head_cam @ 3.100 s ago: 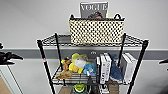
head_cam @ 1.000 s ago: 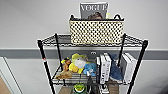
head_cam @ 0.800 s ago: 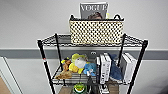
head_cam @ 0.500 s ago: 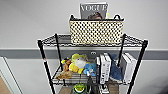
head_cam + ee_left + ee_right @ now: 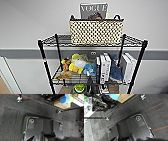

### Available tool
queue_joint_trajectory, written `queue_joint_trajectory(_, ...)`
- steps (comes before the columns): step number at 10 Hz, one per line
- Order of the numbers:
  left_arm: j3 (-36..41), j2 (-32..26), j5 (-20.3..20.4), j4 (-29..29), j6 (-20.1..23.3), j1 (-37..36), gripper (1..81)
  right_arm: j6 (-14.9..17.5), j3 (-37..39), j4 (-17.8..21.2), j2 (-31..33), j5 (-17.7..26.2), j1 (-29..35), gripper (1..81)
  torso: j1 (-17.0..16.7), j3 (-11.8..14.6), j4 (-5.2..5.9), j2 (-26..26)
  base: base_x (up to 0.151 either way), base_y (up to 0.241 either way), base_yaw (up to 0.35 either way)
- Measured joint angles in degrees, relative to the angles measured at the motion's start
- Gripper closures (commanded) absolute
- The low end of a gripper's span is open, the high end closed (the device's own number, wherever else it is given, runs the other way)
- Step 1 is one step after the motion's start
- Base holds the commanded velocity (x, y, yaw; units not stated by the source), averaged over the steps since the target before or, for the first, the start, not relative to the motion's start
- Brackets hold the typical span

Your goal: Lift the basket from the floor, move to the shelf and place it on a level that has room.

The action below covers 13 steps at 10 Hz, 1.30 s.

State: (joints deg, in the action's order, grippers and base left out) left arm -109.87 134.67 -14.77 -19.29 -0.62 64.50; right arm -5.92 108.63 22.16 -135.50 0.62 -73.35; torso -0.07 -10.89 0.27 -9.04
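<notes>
The cream woven basket [image 5: 96, 32], dark-rimmed with two small black loop handles, stands upright on the top level [image 5: 60, 40] of the black wire shelf [image 5: 45, 62], right of the middle. A Vogue magazine [image 5: 93, 10] sticks up out of it. Nothing touches the basket. Both wrist views look down on the dark charcoal carpet floor [image 5: 11, 119] [image 5: 154, 105] by the rack's feet.
The tier below holds plush toys [image 5: 77, 63] and white books [image 5: 103, 68]. A grey wall with a darker band stands right behind the rack. Castor wheels [image 5: 19, 99] [image 5: 142, 96] and a brown cardboard box [image 5: 61, 104] sit low by the floor.
Dark shapes at both edges of the head view three seconds ago have gone from it. The basket and the rack have not moved.
</notes>
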Motion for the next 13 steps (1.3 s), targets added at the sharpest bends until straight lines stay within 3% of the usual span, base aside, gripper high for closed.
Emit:
queue_joint_trajectory(9,-13.3,11.89,3.01,4.57,1.0,6.85,1.0,4.41,21.52,-0.89,-15.86,-0.98,-6.66,1.0,0.0,0.04,0.0,-0.06,0.0,0.0,0.0)
queue_joint_trajectory(13,-20.42,18.33,3.29,6.52,1.04,8.79,1.0,4.85,30.93,-2.57,-22.47,-1.28,-9.03,1.0,0.0,0.06,0.0,-0.09,0.0,0.0,0.0)
